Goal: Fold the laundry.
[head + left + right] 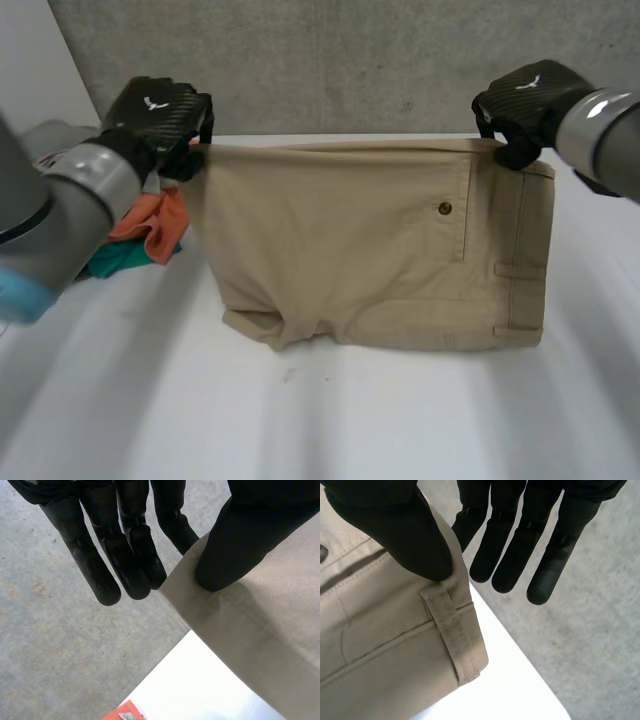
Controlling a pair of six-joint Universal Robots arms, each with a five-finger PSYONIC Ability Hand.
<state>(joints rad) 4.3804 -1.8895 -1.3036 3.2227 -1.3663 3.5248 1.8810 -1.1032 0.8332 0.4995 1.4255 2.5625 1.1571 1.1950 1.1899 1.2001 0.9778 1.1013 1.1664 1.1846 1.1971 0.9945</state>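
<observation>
Left hand (155, 112) pinches the khaki shorts (350, 250) upper left, right hand (525, 100) upper right. Cloth looks soft and limp; the corners seem the best hold.

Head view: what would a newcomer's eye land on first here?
The tan shorts stretched across the middle of the white table, top edge held between both hands. The left hand pinches one top corner, the right hand the waistband corner. An orange and teal heap lies beside the left arm.

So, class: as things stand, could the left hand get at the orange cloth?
Probably not yet: the left hand pinches a corner of the shorts. The orange cloth lies close beside it with nothing between, once it lets go.
</observation>
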